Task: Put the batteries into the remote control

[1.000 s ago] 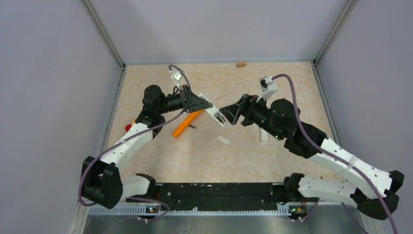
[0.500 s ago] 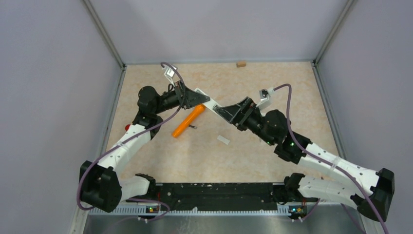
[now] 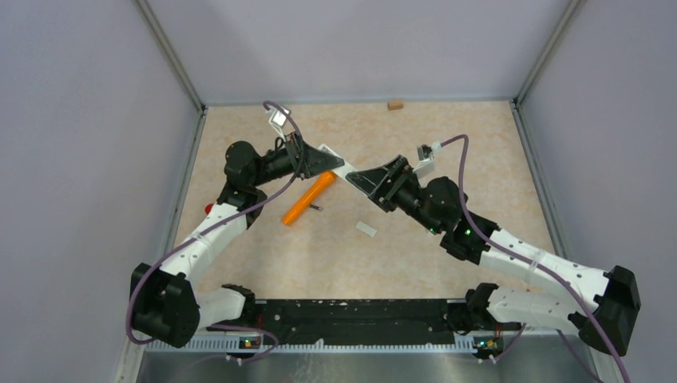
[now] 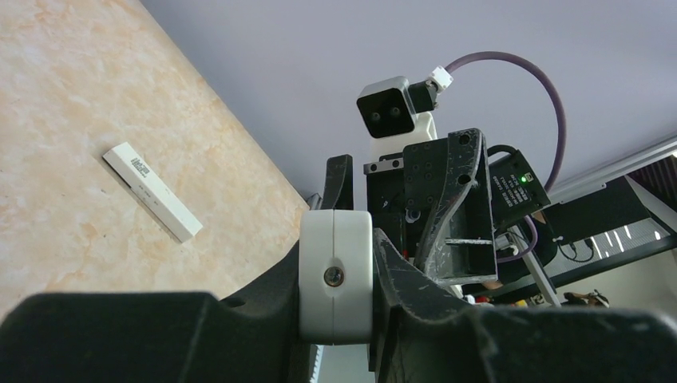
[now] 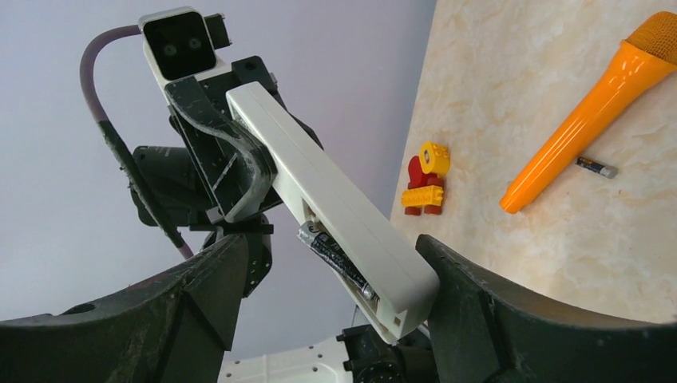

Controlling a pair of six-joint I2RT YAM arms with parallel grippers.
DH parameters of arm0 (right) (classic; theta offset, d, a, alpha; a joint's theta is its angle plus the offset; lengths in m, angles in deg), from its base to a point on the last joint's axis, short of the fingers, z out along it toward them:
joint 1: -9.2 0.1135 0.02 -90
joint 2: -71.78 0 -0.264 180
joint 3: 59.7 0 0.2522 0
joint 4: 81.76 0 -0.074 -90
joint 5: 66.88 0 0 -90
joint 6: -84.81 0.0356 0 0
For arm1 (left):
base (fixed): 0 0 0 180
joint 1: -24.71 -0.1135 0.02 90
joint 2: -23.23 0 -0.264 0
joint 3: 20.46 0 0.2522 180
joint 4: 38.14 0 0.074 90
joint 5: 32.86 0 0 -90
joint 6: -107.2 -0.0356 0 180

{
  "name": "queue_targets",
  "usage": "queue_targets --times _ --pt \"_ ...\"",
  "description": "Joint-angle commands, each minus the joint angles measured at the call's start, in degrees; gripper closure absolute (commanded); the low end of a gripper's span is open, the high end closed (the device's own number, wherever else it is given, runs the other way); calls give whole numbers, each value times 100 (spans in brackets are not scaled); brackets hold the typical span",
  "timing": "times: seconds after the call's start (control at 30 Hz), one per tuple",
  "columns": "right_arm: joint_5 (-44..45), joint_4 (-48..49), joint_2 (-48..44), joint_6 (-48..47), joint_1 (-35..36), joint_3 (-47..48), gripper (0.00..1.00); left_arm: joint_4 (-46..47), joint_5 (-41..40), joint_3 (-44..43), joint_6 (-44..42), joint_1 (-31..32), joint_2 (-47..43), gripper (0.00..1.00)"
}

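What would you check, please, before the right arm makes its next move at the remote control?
1. Remote control clamped in the left end effector, off the table: ok.
2. Battery bay open, facing the right wrist camera: ok.
3. One battery in the bay; fully seated: cannot tell.
4. Right end effector jaws open astride the remote's free end, holding nothing: ok.
5. Loose battery lying beside the orange tube, unobstructed: ok.
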Motion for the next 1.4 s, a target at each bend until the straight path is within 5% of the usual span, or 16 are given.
queue_targets --times 0.0,0.6,0.67,0.83,0.97,1.17,1.37 --pt "-48 363 61 132 -33 243 25 317 186 13 -116 20 -157 100" --pt "-396 839 88 415 -118 -38 61 307 115 -32 156 17 -272 100" --pt "-432 913 68 357 -124 -63 57 279 101 -46 154 16 -281 100" --pt "-423 1137 -127 13 -140 -122 25 -53 12 -87 -171 19 -299 100" --pt "-434 1160 -373 -191 -206 -212 24 -141 0 -88 -253 16 -299 100" --pt "-597 1246 -610 -600 -236 -392 42 -12 55 -114 -98 20 -273 100" --pt "-514 1173 -694 -748 -253 -514 70 67 130 -97 30 18 -317 100"
